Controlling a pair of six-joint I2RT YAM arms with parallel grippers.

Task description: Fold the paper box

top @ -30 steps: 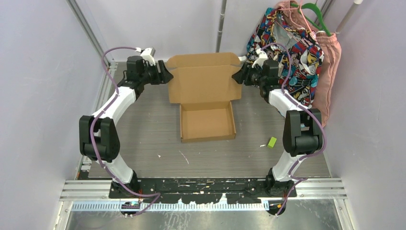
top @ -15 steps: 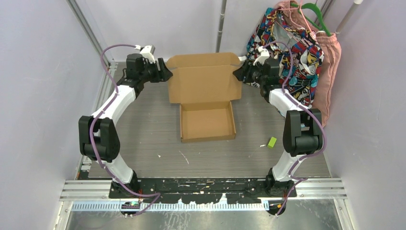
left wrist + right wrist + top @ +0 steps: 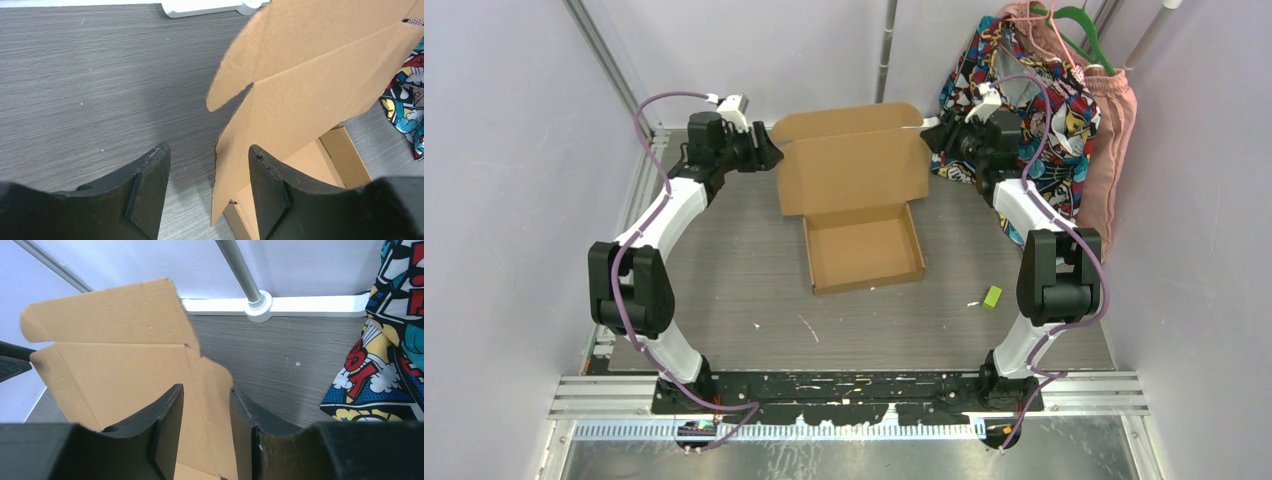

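Paper box [image 3: 856, 205], plain brown corrugated cardboard, mid-table on grey woodgrain table [image 3: 724, 290]: shallow tray [image 3: 864, 252] flat, lid panel [image 3: 854, 165] upright at far edge. Left gripper [image 3: 207, 150] jaws wide, lid's side edge between them. Right gripper [image 3: 206, 390] jaws narrow at opposite flap; grip unclear.

Fixed overhead camera looks down on the desk [image 3: 724, 290] from behind the arm bases [image 3: 686, 385]; both wrist cameras peer close past their fingers [image 3: 145, 185] at the paper box [image 3: 852, 175] lid, shared by all views.
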